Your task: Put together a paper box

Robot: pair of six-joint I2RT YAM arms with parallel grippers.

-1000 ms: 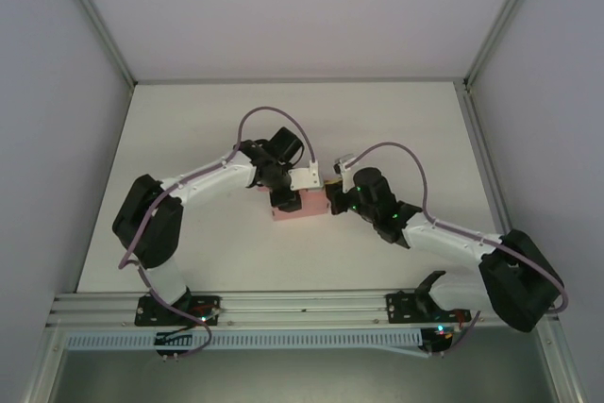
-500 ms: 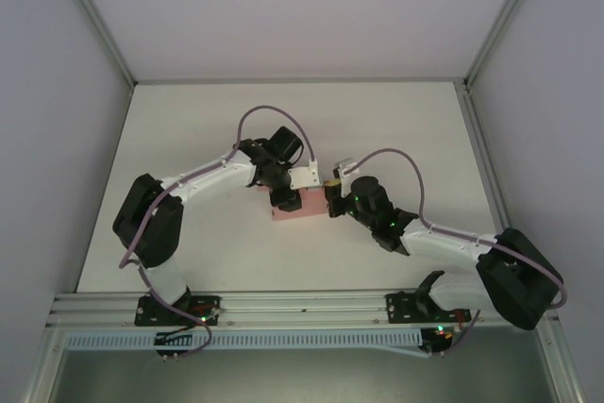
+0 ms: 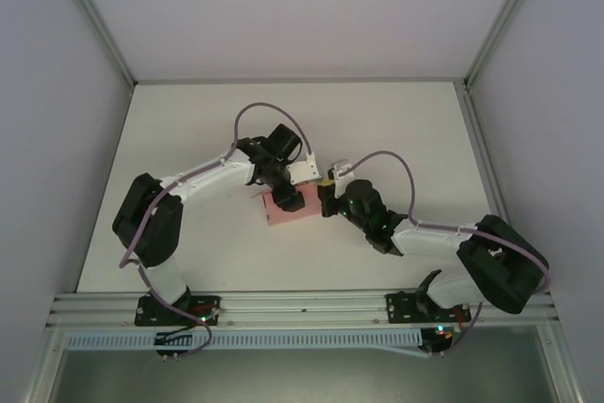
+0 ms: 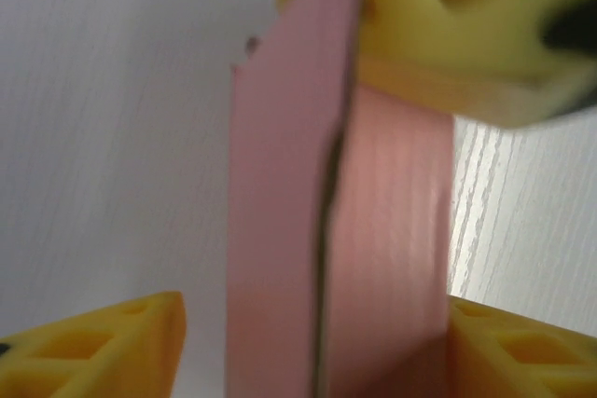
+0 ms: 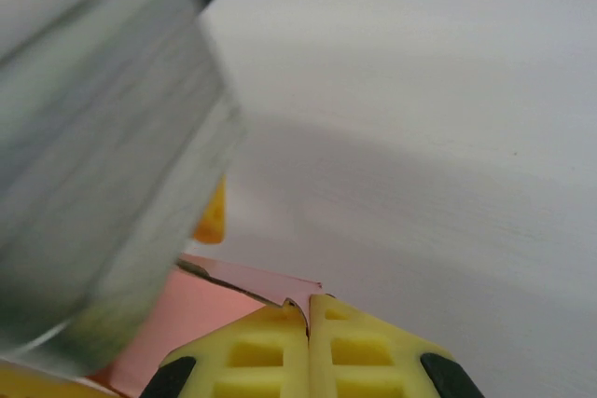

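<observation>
Left end effector (image 3: 289,197) spread open astride the pink paper box (image 3: 281,215), box held up above mid-worktop (image 3: 189,129), right end effector (image 5: 308,312) closed tight, tips meeting the box's edge

The pink thin card paper box (image 4: 392,230) looks matt, with faint fine ribbing. The yellow plastic fingers (image 5: 252,356) are matt too, moulded with hollow cells. The white counter (image 3: 189,129) is smooth, dull and faintly grained. Along its near edge, the grey metal rail (image 3: 302,301) has a slight sheen.
</observation>
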